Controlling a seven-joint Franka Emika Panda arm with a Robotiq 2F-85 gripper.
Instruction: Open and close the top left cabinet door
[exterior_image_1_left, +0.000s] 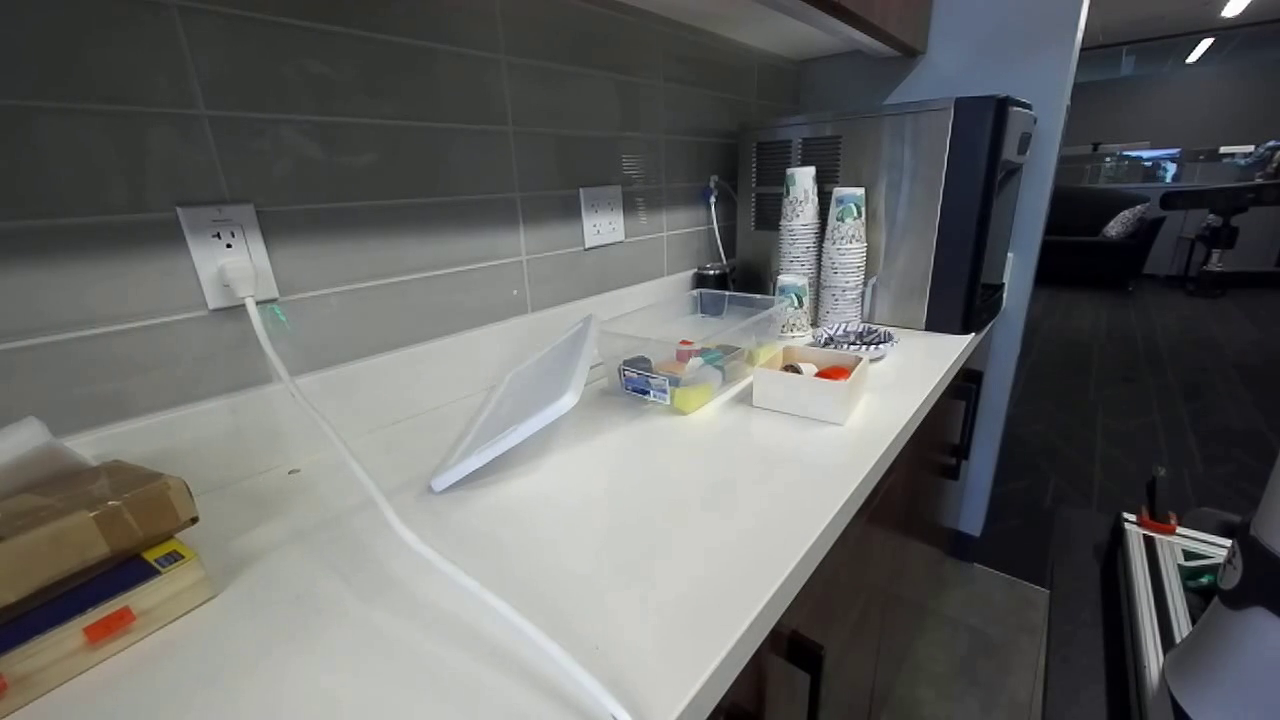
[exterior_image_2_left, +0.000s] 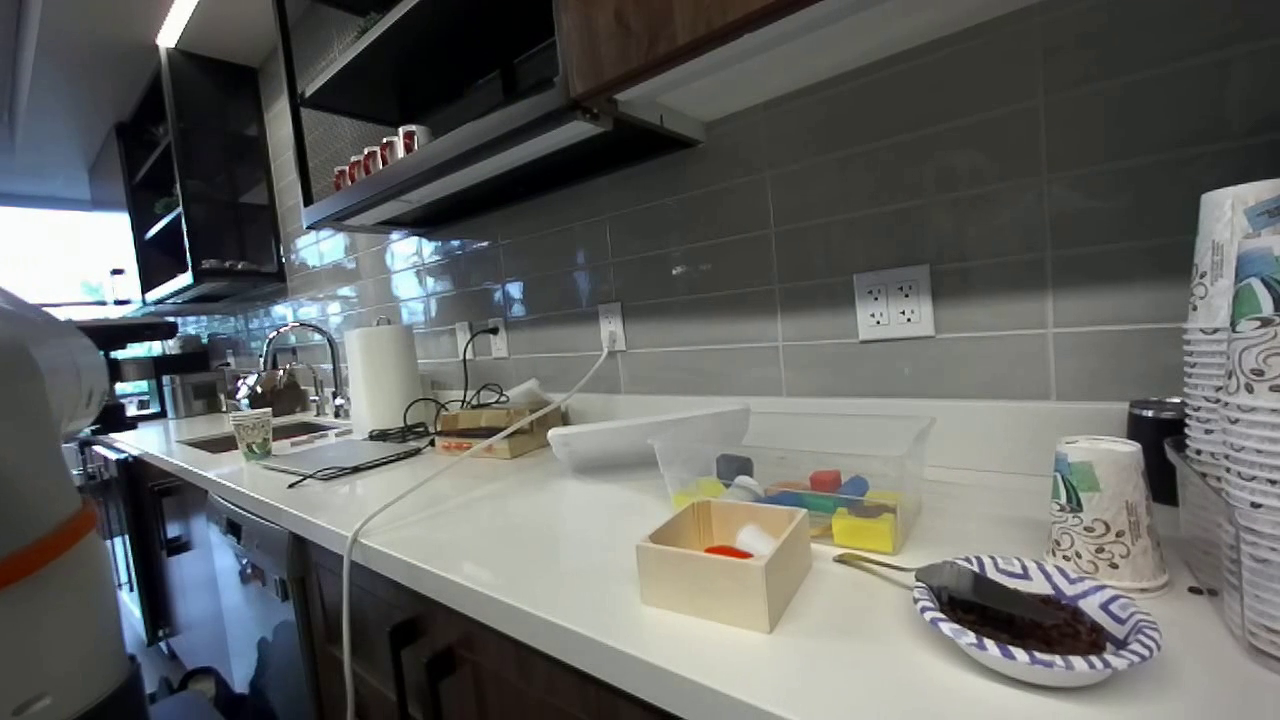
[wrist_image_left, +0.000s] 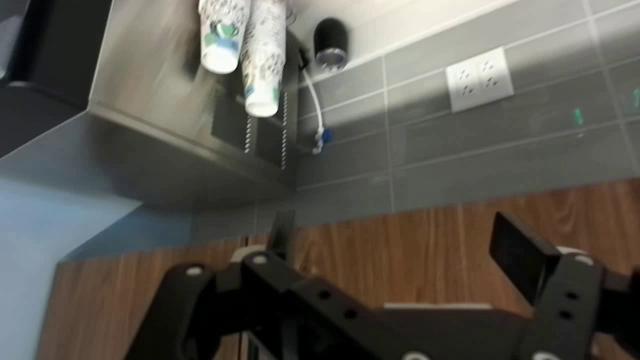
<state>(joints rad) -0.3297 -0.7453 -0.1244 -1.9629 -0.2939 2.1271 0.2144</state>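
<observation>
The wrist view stands upside down. Brown wooden upper cabinet doors (wrist_image_left: 380, 260) show there, with a dark vertical seam between a wide panel and a second panel (wrist_image_left: 125, 290). The doors look closed. My gripper (wrist_image_left: 402, 245) is open, its two black fingers wide apart with nothing between them. It is in front of the wide panel; the picture is blurred and I cannot tell the distance. The upper cabinet's lower part shows in both exterior views (exterior_image_1_left: 885, 20) (exterior_image_2_left: 660, 40). The gripper cannot be made out in the exterior views.
A steel machine (exterior_image_1_left: 910, 210) stands under the cabinet at the counter's end, with stacked paper cups (exterior_image_1_left: 843, 260) beside it. The counter (exterior_image_1_left: 640, 530) holds a clear bin (exterior_image_1_left: 720, 320), a wooden box (exterior_image_2_left: 710, 590) and a white cord (exterior_image_1_left: 400, 520). An open shelf (exterior_image_2_left: 450, 165) adjoins the cabinet.
</observation>
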